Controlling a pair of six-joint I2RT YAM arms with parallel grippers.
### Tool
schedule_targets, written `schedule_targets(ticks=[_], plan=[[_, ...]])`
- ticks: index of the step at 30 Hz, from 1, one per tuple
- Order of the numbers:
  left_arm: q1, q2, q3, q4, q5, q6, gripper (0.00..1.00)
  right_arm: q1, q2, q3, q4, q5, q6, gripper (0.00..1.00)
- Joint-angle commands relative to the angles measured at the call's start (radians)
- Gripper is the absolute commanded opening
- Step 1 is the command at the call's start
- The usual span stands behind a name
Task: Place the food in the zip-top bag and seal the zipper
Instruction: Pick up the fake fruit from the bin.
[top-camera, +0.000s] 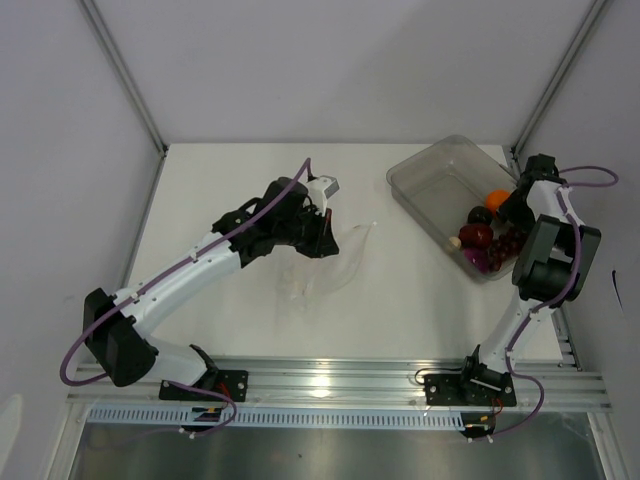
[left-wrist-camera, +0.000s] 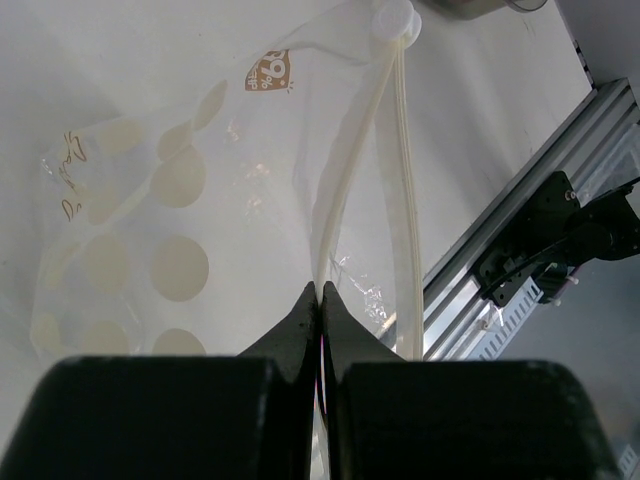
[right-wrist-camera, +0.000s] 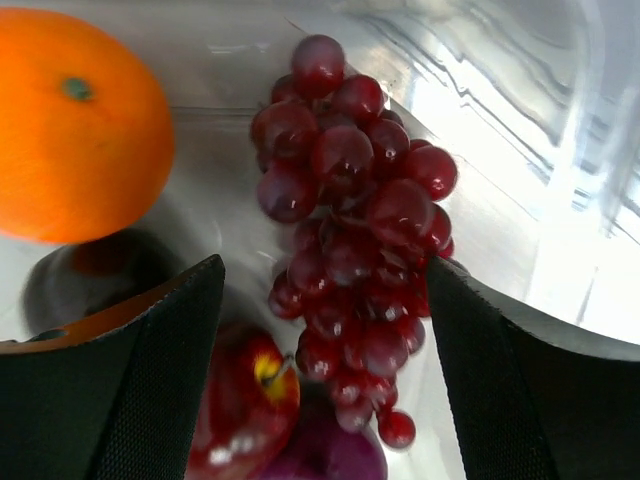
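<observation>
The left gripper is clenched on one lip of the zip-top bag, which hangs above the table left of centre, well apart from the food. In the left wrist view the zipper shows as two pale strips. One runs into the pinched fingertips and the other passes beside them, so the mouth looks parted.

To do this step well, I judge that the left arm should raise its lip and turn the opening toward the right, since a flat, limp pouch will take nothing.

Further right, the clear bin holds all the food. The right gripper hangs over it, released, with its fingers on either side of the bunch of grapes but not yet touching it. It should descend squarely and close gently on the thick upper part of the bunch (the loose lower grapes would likely slip or swing).

Counted, there is one bag and one bin, and none of the food is in the bag. The bin holds six pieces:
- one orange ball
- one bunch of grapes
- one red apple-like piece
- one purple ball
- one dark plum-like ball
- one small pale beige piece
</observation>
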Motion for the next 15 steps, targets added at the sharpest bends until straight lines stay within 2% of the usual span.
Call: schedule_targets(ticks=[1, 10, 13, 15], plan=[[0.014, -0.039, -0.009, 0.028, 0.029, 0.009, 0.01, -0.006, 0.043, -0.017, 0.021, 0.022, 0.027, 0.82], [0.018, -0.031, -0.006, 0.037, 0.047, 0.006, 0.01, -0.011, 0.106, -0.056, 0.056, 0.022, 0.027, 0.77], [0.018, -0.027, -0.006, 0.039, 0.047, 0.006, 0.00, -0.011, 0.132, -0.059, 0.062, 0.010, 0.029, 0.73], [0.020, -0.025, -0.006, 0.037, 0.047, 0.006, 0.00, -0.011, 0.138, -0.062, 0.070, 0.003, 0.029, 0.67]])
